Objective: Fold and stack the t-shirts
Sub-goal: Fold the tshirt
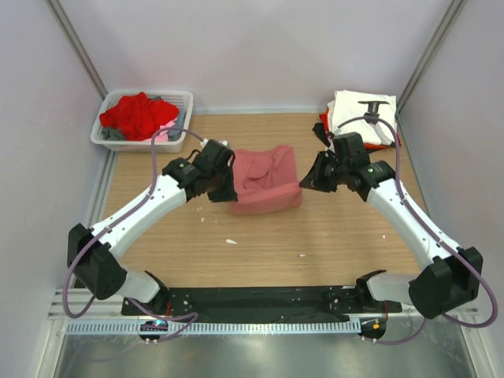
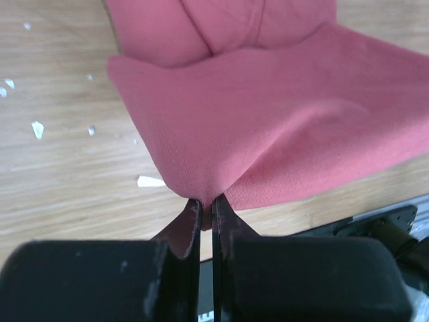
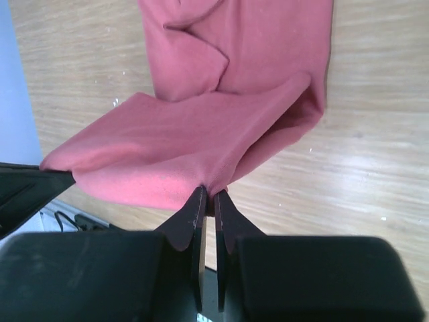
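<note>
The large salmon-pink cloth t-shirt (image 1: 264, 175) lies partly folded in the middle of the light wooden counter (image 1: 276, 244), its near edge lifted. The left tool (image 1: 228, 194) is clenched on the left corner of this edge, the right tool (image 1: 305, 183) on the right corner.

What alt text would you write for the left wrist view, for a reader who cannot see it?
The left gripper is shut on the near edge of a pink t-shirt, which spreads away from it in soft folds. Under and beside the shirt is a wooden table with a few small white scraps on it.
</note>
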`<state>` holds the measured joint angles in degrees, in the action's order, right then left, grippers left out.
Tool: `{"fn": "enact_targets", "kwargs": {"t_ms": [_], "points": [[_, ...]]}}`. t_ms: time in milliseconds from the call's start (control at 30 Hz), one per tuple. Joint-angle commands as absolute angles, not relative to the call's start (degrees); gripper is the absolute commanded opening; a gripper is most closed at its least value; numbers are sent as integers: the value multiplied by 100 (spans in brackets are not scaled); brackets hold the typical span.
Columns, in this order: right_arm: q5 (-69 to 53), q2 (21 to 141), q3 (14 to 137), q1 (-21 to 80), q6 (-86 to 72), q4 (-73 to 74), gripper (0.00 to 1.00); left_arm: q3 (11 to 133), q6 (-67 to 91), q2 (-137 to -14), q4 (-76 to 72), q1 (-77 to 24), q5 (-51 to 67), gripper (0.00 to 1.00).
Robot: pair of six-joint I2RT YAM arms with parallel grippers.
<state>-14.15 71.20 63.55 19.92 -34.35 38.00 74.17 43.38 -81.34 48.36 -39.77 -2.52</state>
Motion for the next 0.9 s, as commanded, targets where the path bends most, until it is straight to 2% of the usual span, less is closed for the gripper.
{"fn": "enact_targets", "kwargs": {"t_ms": [0, 167, 300, 433, 500, 533, 567, 600, 633, 667, 700, 733, 767, 800, 833, 867], "points": [[-1108, 7452, 7039, 1978, -3252, 3753, 1, 7839, 3842, -8480, 4940, -3516, 271, 1], [-1055, 7988, 7663, 1907, -3182, 3744, 1, 8516, 3595, -9141, 5071, -3042, 712, 1], [-1107, 8770, 8392, 1723, -3068, 3727, 1, 9506, 3402, -10112, 5308, -2567, 1202, 1], [-1432, 10628, 9568, 1346, -3251, 3359, 1, 10790, 3261, -11368, 5520, -2005, 1371, 0], [-1756, 11588, 10841, 1257, -3357, 3252, 1, 11867, 3313, -11985, 5826, -1654, 1370, 0], [-1836, 12063, 11437, 1170, -3418, 3426, 7, 12257, 3305, -12693, 5836, -1557, 1449, 3], [-1933, 13172, 12818, 1134, -3445, 3576, 27, 12687, 3313, -13074, 5914, -1373, 1511, 22], [-1968, 13671, 13554, 1108, -3489, 3969, 51, 13648, 3366, -13548, 5993, -1275, 1634, 38], [-1882, 14233, 14292, 1081, -3576, 4303, 78, 14093, 3418, -14284, 6003, -1179, 2018, 54], [-1881, 14882, 15448, 1011, -3673, 4533, 85, 14472, 3497, -14656, 6073, -1012, 2256, 77], [-1907, 15002, 15660, 1002, -3709, 4613, 91, 15050, 3646, -14904, 6143, -959, 2424, 83], [-1820, 14942, 15253, 1011, -3700, 4545, 94, 15117, 3656, -15028, 6144, -923, 2661, 87], [-1758, 14393, 14666, 1037, -3596, 4309, 96, 14743, 3578, -14925, 5935, -940, 2672, 89], [-1714, 14014, 13912, 1072, -3569, 3419, 97, 14339, 3560, -14741, 5715, -967, 2654, 89], [-1609, 13644, 12434, 1072, -3594, 2923, 97, 13891, 3533, -14226, 5121, -1019, 2646, 91], [-1582, 13284, 11871, 1072, -3638, 2500, 98, 13460, 3533, -14003, 4880, -1046, 2628, 93]]}}
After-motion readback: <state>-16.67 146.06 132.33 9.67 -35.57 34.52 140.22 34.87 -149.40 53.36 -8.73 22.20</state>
